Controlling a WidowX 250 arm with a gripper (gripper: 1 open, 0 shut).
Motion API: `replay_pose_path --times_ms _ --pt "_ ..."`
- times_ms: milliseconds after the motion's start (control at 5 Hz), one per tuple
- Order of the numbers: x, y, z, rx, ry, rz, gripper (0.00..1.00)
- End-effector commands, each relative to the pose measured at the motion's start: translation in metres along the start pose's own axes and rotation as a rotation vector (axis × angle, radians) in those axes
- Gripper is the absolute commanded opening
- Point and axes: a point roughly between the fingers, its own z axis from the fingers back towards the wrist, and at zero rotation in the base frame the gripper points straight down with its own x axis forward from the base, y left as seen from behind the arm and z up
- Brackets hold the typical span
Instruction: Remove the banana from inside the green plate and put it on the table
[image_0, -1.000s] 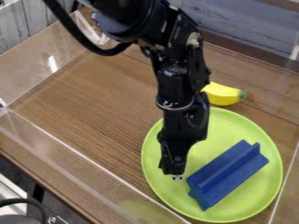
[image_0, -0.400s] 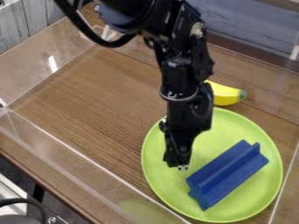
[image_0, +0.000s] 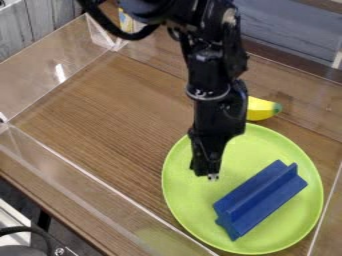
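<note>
The banana (image_0: 263, 108) is small and yellow with a green tip. It lies just past the far rim of the green plate (image_0: 179, 185), partly hidden behind the arm, and I cannot tell whether it touches the rim. My gripper (image_0: 209, 173) points straight down over the left part of the plate, its dark fingers shut together with nothing between them. It hangs nearer to me than the banana and does not touch it. The brown wood-grain table (image_0: 107, 110) lies under everything.
A long blue block (image_0: 261, 198) lies on the right half of the plate, close to the gripper's tip. Clear see-through walls (image_0: 54, 165) ring the table edges. Bare wood stretches to the left of the plate.
The gripper has risen a little above the plate and shifted slightly toward its far side. The banana and the blue block have not moved.
</note>
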Motion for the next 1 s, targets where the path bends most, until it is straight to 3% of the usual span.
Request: replay_pose_path --times_ms 0,800 --pt "0.008 0.02 0.015 0.045 -0.03 0.018 0.0" --pt "0.017 0.092 0.014 0.08 -0.026 0.084 0.0"
